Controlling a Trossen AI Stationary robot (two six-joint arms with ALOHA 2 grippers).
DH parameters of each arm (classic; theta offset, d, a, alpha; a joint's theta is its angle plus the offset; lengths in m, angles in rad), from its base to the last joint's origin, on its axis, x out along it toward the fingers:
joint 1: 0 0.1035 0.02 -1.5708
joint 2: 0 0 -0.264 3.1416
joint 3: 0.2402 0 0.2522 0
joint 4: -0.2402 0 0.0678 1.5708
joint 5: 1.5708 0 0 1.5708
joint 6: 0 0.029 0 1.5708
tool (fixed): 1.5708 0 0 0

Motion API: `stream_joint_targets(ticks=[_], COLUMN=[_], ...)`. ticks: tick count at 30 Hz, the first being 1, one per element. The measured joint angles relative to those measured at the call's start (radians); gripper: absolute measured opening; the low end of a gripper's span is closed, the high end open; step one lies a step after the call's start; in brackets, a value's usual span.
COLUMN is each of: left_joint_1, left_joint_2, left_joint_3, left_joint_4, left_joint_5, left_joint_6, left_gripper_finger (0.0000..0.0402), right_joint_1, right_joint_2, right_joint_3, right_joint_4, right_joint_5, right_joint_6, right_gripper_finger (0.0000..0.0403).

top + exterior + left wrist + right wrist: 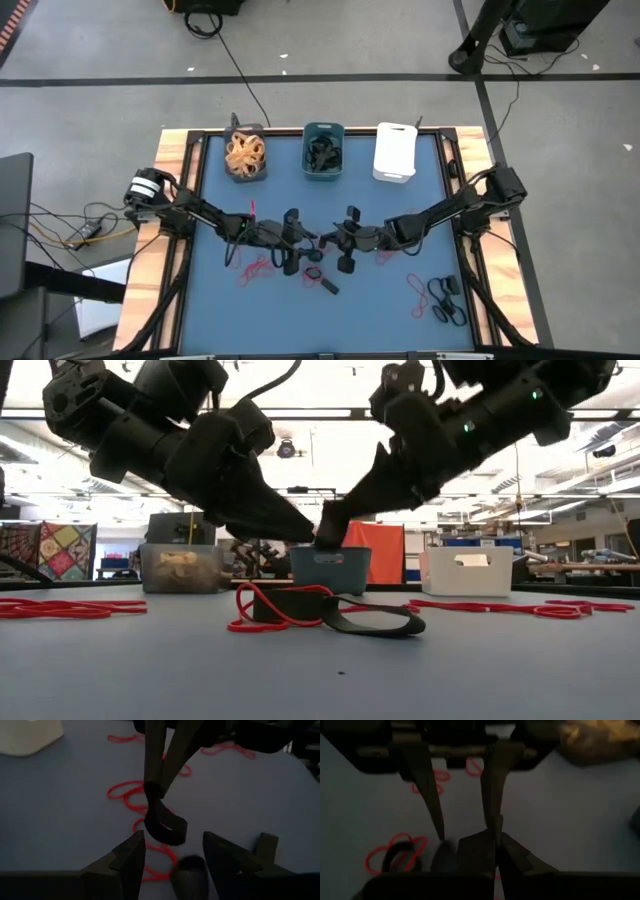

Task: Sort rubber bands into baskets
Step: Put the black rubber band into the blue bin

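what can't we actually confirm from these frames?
- White basket contents: high view shows only its white top; low view only its wall.
- Right gripper is shut on a black band, but how many bands it pinches is unclear; dark wrist views.
- Black bands near the right edge: too small to count.
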Motion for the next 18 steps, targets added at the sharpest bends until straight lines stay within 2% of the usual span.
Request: stream_joint_targets(ticks=[8,11,14,18], left_joint_1=[0.001,0.001,0.001,0.009], left_joint_2=[0.0,0.0,0.0,0.0], left_joint_3=[0.0,0.0,0.0,0.0], left_joint_4=[0.079,0.082,0.081,0.079], left_joint_5=[-0.003,-0.013,-0.054,-0.069], left_joint_6=[0.003,0.004,0.004,0.012], left_gripper_finger=[0.0201,0.0184,0.0133,0.0024], right_joint_1=[0.002,0.005,0.006,0.005], right_joint_2=[-0.015,-0.015,-0.015,-0.015], right_joint_3=[0.0,0.0,0.0,0.0], right_joint_4=[0.092,0.103,0.104,0.102], right_joint_5=[-0.033,-0.034,-0.033,-0.017], right_joint_6=[-0.063,-0.066,-0.078,-0.072], right_gripper_finger=[0.0013,0.0013,0.0012,0.0025])
